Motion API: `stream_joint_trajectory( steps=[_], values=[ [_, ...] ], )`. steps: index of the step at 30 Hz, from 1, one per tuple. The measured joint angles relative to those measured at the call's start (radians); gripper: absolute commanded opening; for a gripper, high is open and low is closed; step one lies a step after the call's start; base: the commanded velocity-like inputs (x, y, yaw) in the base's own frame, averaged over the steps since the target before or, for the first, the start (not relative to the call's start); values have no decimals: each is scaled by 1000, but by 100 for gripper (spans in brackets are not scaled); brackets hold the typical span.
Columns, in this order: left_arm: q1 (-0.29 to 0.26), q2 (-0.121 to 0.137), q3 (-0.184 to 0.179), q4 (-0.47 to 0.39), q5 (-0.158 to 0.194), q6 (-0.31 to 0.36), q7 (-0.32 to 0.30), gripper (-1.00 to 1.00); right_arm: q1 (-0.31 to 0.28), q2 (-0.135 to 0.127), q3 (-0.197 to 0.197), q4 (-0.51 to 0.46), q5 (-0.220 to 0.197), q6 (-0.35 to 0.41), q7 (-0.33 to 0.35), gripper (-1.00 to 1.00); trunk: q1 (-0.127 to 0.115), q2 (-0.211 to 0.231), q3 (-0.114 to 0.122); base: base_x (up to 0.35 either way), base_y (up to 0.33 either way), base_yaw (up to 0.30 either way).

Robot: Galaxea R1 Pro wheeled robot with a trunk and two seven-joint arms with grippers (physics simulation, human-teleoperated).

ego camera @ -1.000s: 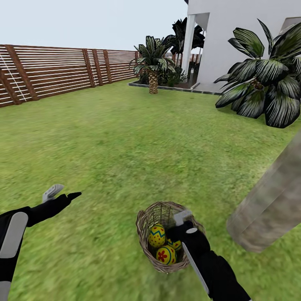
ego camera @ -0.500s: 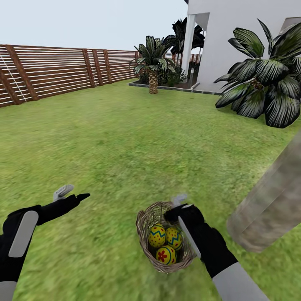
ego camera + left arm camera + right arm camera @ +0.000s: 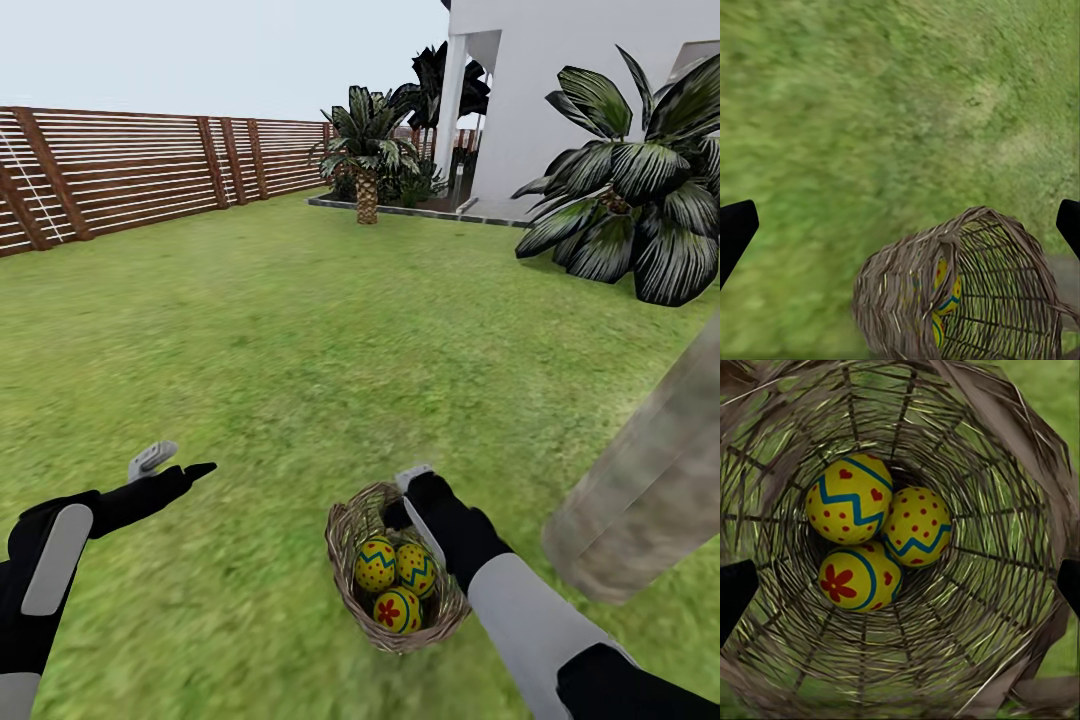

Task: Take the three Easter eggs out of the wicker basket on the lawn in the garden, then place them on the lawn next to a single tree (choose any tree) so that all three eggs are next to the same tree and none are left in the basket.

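Three Easter eggs, all in the wicker basket [image 3: 352, 560] on the lawn [image 3: 300, 330], packed touching one another. Just below and ahead of the right gripper [image 3: 405, 490]: egg with red hearts and blue zigzag [image 3: 849, 499], dotted egg with blue zigzag [image 3: 916, 526] beside it, red-flower egg [image 3: 856, 579] under both. Right gripper poised at the basket's far rim, above the eggs, touching none. Fingers spread wide, only the two dark tips [image 3: 735, 598] seen at opposite edges of the right wrist view, the rest cut off. Basket floor mostly hidden beneath the eggs; twig wall blurred close to the lens.

Left gripper [image 3: 170, 462] well apart from the basket, off to its side over bare grass. Also wide open, one grey and one black finger splayed; in the left wrist view just the black tips [image 3: 733, 229] at the frame edges. Ahead of that gripper, basket seen from outside, partly cut off by the frame; slivers of yellow and blue glimpsed through the weave, individual eggs not distinguishable there.

Just beyond the right arm, leaning mottled tree trunk [image 3: 650, 470], base on the lawn in view, crown out of frame. Far ahead: short palm [image 3: 367, 150], brown slatted fence [image 3: 130, 170], white house [image 3: 560, 80], broad-leaved plant [image 3: 630, 210] partly cropped.
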Motion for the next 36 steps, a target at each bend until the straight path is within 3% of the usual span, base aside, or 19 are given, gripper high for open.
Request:
stream_joint_trajectory(
  steps=[4, 9, 14, 28, 31, 36],
  values=[
    [0, -2, 0, 5, 0, 0, 1, 100, -12, -1, -1, 74, 1, -2, 1, 100, 0, 0, 0, 0, 0, 0],
    [0, -2, 0, 8, 0, 0, 0, 100, -13, -5, 1, 77, 5, -17, 5, 100, 0, 0, 0, 0, 0, 0],
    [0, -2, -1, 2, 0, 0, -1, 100, -12, -6, 5, 73, 7, -118, 12, 100, 0, 0, 0, 0, 0, 0],
    [0, -4, -3, -1, 0, -1, -2, 100, -12, -4, 6, 58, 8, -127, 11, 100, 0, 0, 0, 0, 0, 0],
    [0, -4, -34, -1, 0, -1, -1, 100, -12, -3, 6, 55, 8, -127, 11, 100, 11, -21, -9, 0, 0, 0],
    [0, -3, -45, -2, 0, -1, -2, 100, -12, -2, 6, 54, 8, -127, 11, 100, 31, -56, -25, 0, 0, 0]
  ],
)
